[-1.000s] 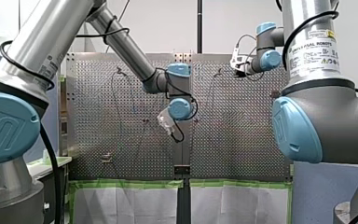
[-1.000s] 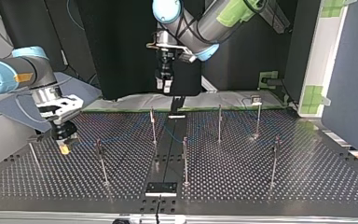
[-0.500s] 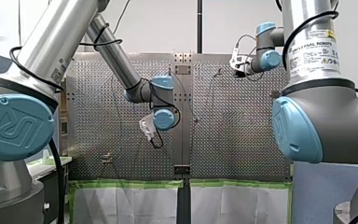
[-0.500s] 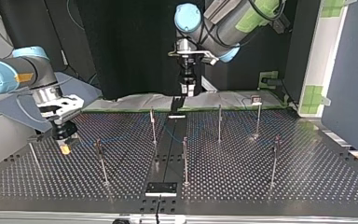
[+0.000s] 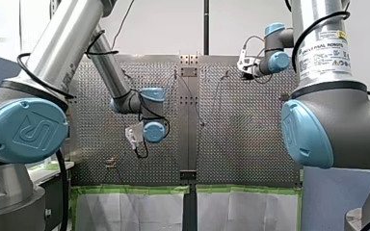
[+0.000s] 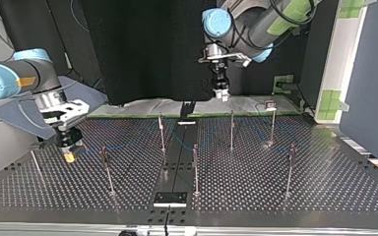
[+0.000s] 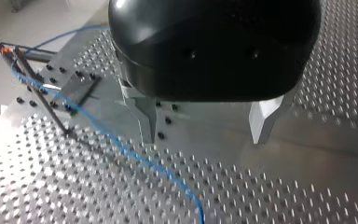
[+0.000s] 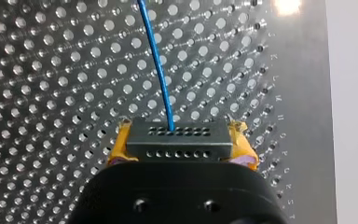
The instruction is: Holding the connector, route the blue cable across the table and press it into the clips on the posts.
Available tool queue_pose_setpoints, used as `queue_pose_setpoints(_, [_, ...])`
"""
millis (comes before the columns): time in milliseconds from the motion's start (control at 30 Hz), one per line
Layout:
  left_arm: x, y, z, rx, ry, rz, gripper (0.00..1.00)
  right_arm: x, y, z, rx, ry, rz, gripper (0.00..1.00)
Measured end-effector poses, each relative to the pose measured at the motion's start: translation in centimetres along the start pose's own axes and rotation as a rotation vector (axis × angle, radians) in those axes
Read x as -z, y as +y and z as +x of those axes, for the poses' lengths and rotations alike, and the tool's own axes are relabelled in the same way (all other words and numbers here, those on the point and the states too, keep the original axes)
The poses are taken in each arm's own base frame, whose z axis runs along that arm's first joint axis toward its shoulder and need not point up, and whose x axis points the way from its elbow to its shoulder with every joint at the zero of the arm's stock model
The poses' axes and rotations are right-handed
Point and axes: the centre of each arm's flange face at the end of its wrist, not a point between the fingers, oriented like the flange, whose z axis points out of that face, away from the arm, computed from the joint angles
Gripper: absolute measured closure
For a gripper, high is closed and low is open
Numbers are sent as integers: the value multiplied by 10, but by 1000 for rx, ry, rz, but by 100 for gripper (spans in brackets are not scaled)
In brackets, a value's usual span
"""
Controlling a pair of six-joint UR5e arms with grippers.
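Where the arms are reaching: a silver perforated metal table (image 6: 275, 187) is lying flat, with thin upright metal posts (image 6: 195, 169) standing apart across it.
Room: a black curtain (image 6: 142, 49) is hanging behind the table in the top view; in the front view green tape (image 5: 130, 189) is edging the table's near side, with white sheeting below it.
Left gripper: my black left gripper (image 7: 204, 135) is hanging above the table with its metal fingers (image 7: 142, 116) spread wide, holding nothing. In the top view it is hovering over the table's far edge, right of the middle.
Right gripper: my right gripper (image 8: 179, 144) is clamping its yellow pads (image 8: 119, 147) on the two ends of a dark rectangular connector (image 8: 177, 133), low over the table at the top view's left.
Connector: it is sitting level between the pads, with two rows of small holes showing on its face.
Cable: a thin blue cable (image 8: 158, 70) is leaving the connector's top middle and running away over the table's holes in a gentle curve. In the left wrist view it is coming off a clip (image 7: 9, 51) on a post, sloping down and trailing across the plate beside one finger. Whether it is touching that finger cannot be told.
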Motion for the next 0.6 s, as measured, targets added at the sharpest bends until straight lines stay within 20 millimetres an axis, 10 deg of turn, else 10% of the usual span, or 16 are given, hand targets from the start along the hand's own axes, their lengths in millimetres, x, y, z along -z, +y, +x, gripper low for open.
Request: queue_pose_setpoints(600, [10,49,7,-116,-18,-64,2,-1,-13,-5,3,-12,19,100])
